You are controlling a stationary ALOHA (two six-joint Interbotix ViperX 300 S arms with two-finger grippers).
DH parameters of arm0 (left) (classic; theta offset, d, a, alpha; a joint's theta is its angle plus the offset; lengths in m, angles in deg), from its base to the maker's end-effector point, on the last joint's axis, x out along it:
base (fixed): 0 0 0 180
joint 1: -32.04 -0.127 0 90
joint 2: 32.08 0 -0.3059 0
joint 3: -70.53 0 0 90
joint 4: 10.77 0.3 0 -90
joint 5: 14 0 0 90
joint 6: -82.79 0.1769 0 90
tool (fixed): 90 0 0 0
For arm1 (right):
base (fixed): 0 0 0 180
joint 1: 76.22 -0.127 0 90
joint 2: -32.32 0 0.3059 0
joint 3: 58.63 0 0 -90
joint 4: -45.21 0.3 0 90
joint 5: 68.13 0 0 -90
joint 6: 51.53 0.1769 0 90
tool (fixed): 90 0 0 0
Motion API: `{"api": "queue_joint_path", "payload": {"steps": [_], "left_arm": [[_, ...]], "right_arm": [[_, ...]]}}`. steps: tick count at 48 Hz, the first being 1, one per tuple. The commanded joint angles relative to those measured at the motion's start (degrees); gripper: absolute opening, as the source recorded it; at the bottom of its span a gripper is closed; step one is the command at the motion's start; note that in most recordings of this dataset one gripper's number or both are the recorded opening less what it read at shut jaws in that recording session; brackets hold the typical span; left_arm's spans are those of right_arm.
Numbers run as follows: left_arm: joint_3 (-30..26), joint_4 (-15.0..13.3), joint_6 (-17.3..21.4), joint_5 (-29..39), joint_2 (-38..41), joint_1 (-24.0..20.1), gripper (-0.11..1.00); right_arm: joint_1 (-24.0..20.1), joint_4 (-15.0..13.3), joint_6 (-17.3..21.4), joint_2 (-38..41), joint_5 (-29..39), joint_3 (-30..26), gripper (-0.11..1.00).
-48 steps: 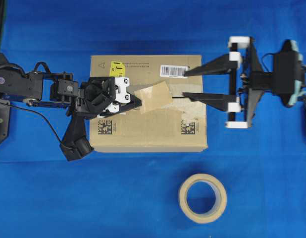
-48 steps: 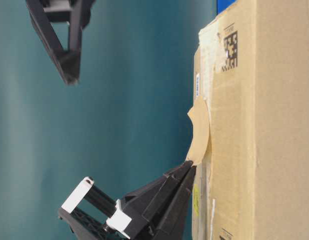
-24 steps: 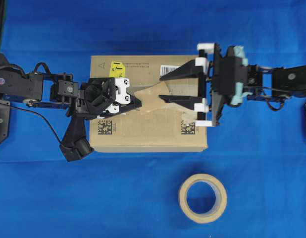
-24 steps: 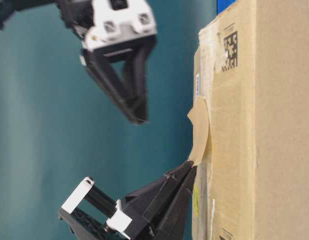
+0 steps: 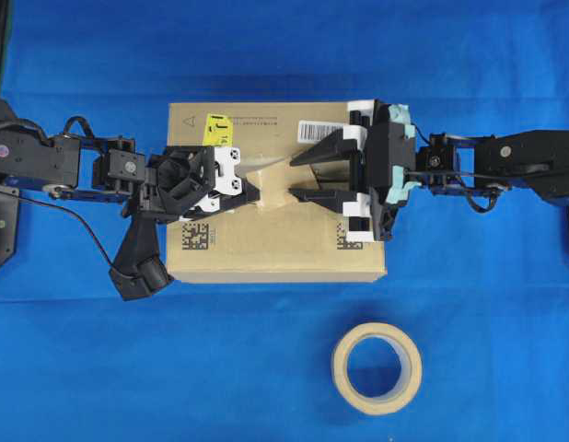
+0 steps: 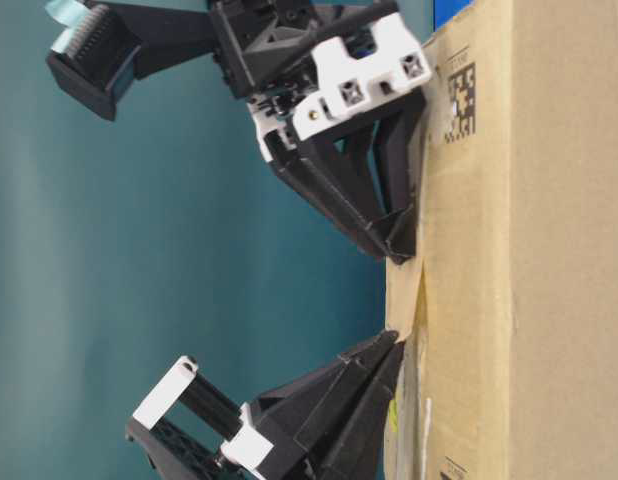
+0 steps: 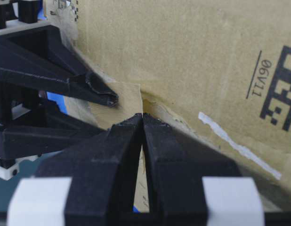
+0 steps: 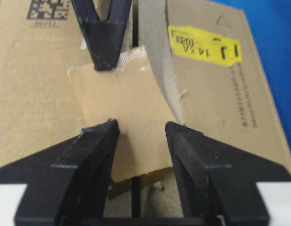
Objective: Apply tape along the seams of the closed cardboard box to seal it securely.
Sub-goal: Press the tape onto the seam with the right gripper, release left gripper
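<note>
The brown cardboard box lies flat with a yellow sticker near its far edge. A tan piece of tape lies over the seams in the middle of the top. My left gripper is shut on the tape's left end, with its tips low at the box top. My right gripper stands open. Its two fingertips rest on the tape's right part, one either side of the dark seam line. The tape's right edge hangs free behind those tips.
A beige tape roll lies on the blue cloth in front of the box, right of centre. Both arms reach in low over the box top from opposite sides. A white barcode label sits by the right gripper.
The right gripper came in from the right over the box and dropped onto the tape. The tape, bowed up before, now lies flatter. The left gripper stayed put.
</note>
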Motion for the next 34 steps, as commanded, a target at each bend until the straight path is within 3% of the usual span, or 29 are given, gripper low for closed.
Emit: {"api": "queue_joint_path", "payload": {"steps": [1, 34], "left_arm": [[-0.6, 0.1, -0.2, -0.2, -1.4, 0.0, 0.02], [-1.0, -0.2, -1.8, 0.1, -1.8, -2.3, 0.02]], "right_arm": [[0.1, 0.3, 0.0, -0.5, 0.4, -1.1, 0.51], [0.1, 1.9, 0.0, -0.5, 0.6, -1.1, 0.51]]}}
